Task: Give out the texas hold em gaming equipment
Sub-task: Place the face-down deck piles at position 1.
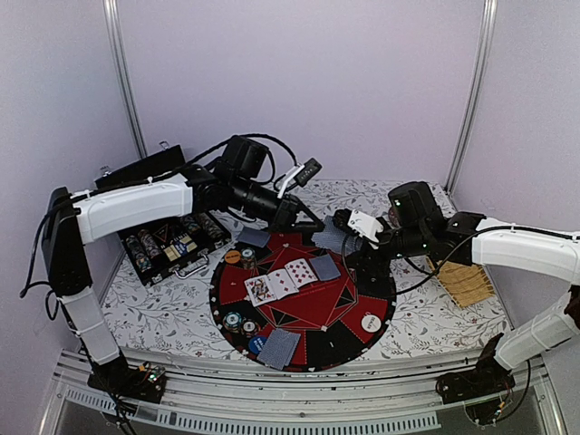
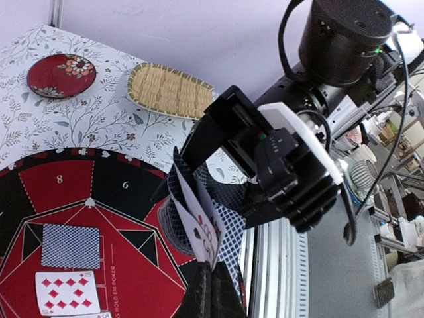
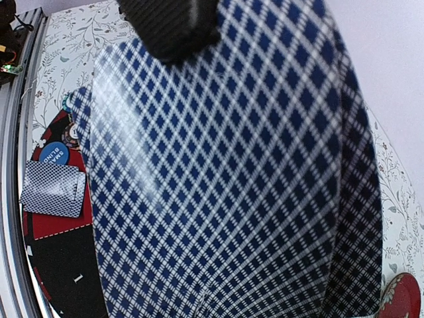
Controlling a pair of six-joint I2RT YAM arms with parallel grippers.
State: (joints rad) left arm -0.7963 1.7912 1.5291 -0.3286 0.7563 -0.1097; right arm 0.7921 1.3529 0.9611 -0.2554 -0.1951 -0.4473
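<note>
**Q:** Deck of playing cards [image 3: 225,172], diamond-pattern backs: held where?

**A:** Clamped between the fingers of the right gripper [image 1: 343,227], above the far rim of the round felt [image 1: 373,288]. The left gripper [image 2: 211,286] is pinched tight on a red-pip card [image 2: 203,233] standing partly out of that deck.

**Q:** Containers?

**A:** Black case [image 1: 201,265], lid up, left of the felt, with rows of poker chips [image 1: 149,246] in its slots. Red plate [image 2: 61,75] and straw mat [image 2: 171,91] lie right of the felt.

**Q:** On the felt?

**A:** Face-up cards [image 1: 283,281] at centre, a face-down card [image 1: 324,266] beside them. Loose chips [image 1: 237,322] and the blue disc [image 1: 256,344] lie at the near edge. White disc [image 1: 371,322] sits right, orange disc [image 1: 233,256] left.
</note>
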